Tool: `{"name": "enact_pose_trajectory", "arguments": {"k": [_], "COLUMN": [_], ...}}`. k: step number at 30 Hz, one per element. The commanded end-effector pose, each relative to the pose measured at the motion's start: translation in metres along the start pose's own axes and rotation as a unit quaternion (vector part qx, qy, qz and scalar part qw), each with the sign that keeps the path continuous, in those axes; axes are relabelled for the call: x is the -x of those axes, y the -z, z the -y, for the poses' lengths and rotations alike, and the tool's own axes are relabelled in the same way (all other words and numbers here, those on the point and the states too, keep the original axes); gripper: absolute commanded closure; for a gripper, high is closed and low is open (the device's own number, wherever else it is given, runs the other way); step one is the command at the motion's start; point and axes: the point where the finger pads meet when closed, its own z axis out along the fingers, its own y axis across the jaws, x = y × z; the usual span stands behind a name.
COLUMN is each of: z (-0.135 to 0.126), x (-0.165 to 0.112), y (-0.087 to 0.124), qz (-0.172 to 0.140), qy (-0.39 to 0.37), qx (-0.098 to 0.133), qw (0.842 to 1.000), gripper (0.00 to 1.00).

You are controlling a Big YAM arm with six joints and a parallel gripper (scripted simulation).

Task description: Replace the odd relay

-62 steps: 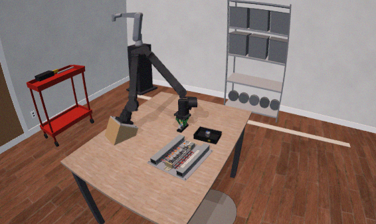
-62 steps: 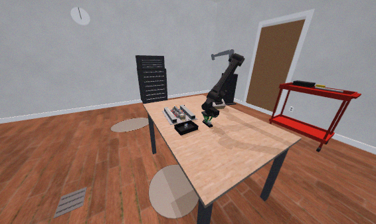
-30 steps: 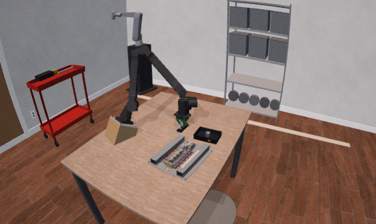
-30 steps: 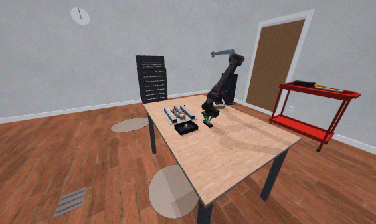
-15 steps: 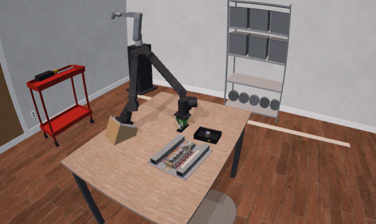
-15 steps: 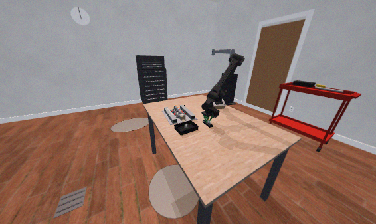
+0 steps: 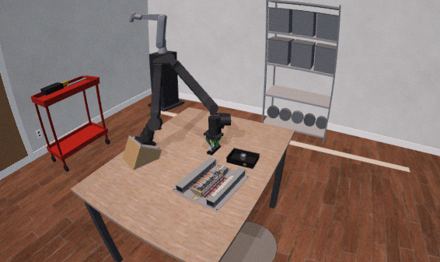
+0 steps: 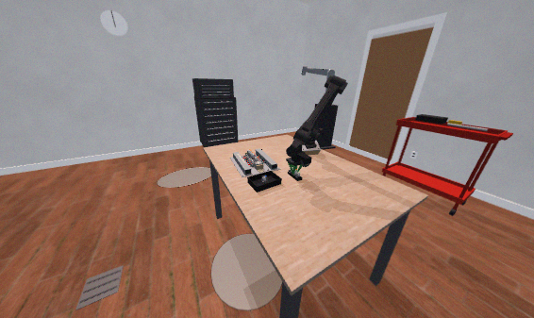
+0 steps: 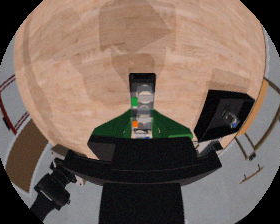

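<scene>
My gripper (image 7: 214, 145) points straight down over the far middle of the table and is shut on the spare relay (image 9: 143, 108), a small clear block between the green fingers. The relay is at a small black stand (image 7: 209, 151); I cannot tell whether it still touches the stand. The grey panel with the row of relays (image 7: 210, 180) lies nearer the front than the gripper. The black tray (image 7: 239, 158) stands beside the panel's far end and holds a clear relay (image 7: 242, 155). The tray also shows in the wrist view (image 9: 224, 117), to the right of the gripper.
A tan wedge block (image 7: 141, 153) under the arm's base sits at the table's left edge. A red cart (image 7: 70, 119) stands left of the table, and a metal shelf (image 7: 301, 64) stands behind it. The gripper (image 8: 294, 170), tray and panel (image 8: 255, 162) sit close together.
</scene>
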Motion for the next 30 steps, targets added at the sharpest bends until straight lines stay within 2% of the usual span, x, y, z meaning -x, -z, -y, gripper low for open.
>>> {"name": "enact_pose_trajectory", "arguments": {"k": [1, 30], "z": [0.012, 0.018], "x": [0.017, 0.014], "y": [0.017, 0.038], "qz": [0.013, 0.014], "qy": [0.011, 0.009], "qx": [-0.018, -0.025], "qw": [1.0, 1.0], "gripper": [1.0, 1.0]}}
